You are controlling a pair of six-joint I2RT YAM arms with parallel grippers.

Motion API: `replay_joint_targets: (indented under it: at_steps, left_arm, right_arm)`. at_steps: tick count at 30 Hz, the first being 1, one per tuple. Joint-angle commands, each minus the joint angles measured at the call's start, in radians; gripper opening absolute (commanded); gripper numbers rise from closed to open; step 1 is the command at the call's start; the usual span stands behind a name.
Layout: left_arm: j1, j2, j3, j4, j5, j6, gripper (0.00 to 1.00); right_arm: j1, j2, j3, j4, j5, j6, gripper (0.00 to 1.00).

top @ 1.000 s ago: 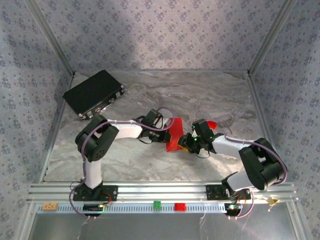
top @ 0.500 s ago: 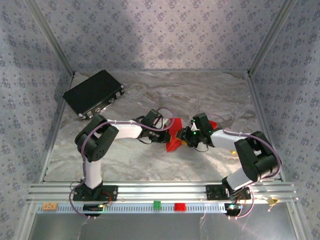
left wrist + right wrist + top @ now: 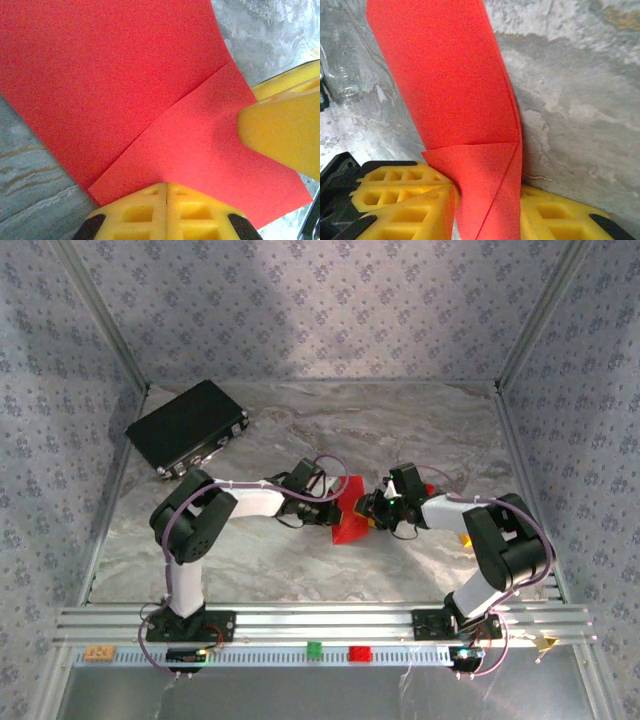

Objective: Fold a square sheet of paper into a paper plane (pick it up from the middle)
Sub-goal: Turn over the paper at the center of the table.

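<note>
**Technician A:** Where is the sheet of paper (image 3: 349, 527)?

**Technician B:** It is on the bench (image 3: 250, 560), well apart from the black box (image 3: 187, 426), to the box's right and nearer the arm bases. The sheet is bright red and partly folded. The left wrist view shows one layer overlapping another along a slanted edge.

**Technician A:** What is the state of the left pincer (image 3: 342, 504)?

**Technician B:** The left pincer meets the sheet on the side that faces the black box. Its fingers (image 3: 145, 212) are pressed together with no gap between them, and the tips touch the near edge of the sheet. Whether the paper is nipped between the tips cannot be told.

**Technician A:** And the right pincer (image 3: 373, 510)?

**Technician B:** The right pincer stands at the side of the sheet turned away from the black box, just beside the left pincer. In the right wrist view its fingers (image 3: 405, 197) stand part-way apart. The folded sheet rises through the gap and curves away above the bench. The paper touches the inner face of each finger, but whether the fingers clamp it cannot be told. In the left wrist view one yellow finger of the right pincer rests against the surface of the upper layer, on the part farthest from the black box.
</note>
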Motion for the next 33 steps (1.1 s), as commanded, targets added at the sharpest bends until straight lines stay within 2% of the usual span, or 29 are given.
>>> replay_joint_targets:
  at_steps: [1, 10, 20, 25, 30, 33]
  left_arm:
    - [0.004, -0.010, -0.020, -0.059, -0.013, 0.003, 0.00]
    - [0.006, -0.023, -0.020, -0.065, -0.013, 0.004, 0.00]
    - [0.006, -0.027, -0.019, -0.066, -0.010, 0.004, 0.00]
    - [0.006, -0.031, -0.018, -0.066, -0.010, 0.004, 0.01]
    - [0.008, -0.055, -0.022, -0.068, -0.010, 0.005, 0.05]
    - [0.008, -0.085, -0.024, -0.066, -0.015, 0.004, 0.13]
  right_arm:
    - [-0.005, 0.022, 0.010, 0.034, -0.028, -0.016, 0.34]
    - [-0.029, 0.037, -0.015, 0.085, -0.044, -0.012, 0.24]
    - [-0.040, 0.065, -0.024, 0.127, -0.059, -0.014, 0.21]
    - [-0.045, 0.069, -0.031, 0.143, -0.066, -0.014, 0.17]
    - [-0.051, 0.056, -0.040, 0.157, -0.074, -0.014, 0.11]
    - [-0.054, 0.036, -0.044, 0.156, -0.076, -0.018, 0.09]
